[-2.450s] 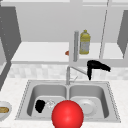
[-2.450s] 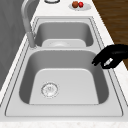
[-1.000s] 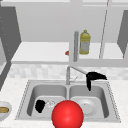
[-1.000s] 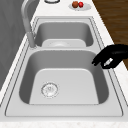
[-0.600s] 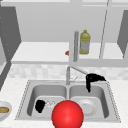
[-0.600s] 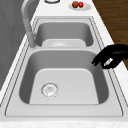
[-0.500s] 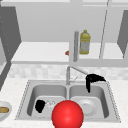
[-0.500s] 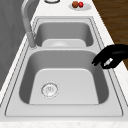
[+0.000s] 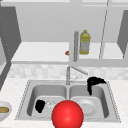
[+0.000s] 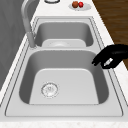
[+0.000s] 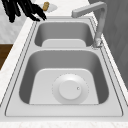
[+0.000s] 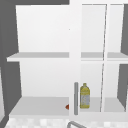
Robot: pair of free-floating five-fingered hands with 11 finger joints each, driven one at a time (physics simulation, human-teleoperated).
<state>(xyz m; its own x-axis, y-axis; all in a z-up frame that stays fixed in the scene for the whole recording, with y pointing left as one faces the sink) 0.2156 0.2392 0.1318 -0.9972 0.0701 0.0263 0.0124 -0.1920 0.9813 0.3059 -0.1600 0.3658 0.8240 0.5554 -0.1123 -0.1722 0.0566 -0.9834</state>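
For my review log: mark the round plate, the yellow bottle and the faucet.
Round plate [image 11: 70, 88], right side view, its flat centre.
Yellow bottle [image 9: 84, 43], front view, middle of its body.
Faucet [image 10: 28, 27], left side view, its upright neck.

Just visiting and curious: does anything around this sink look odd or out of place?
A big red ball shows at the sink's front edge in the front view, an odd thing among dishes. Nothing looks spilled or damaged.

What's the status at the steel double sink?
Left hand curled, empty, at left basin's front rim. Right hand over right basin, round white plate in it. Red ball out front.
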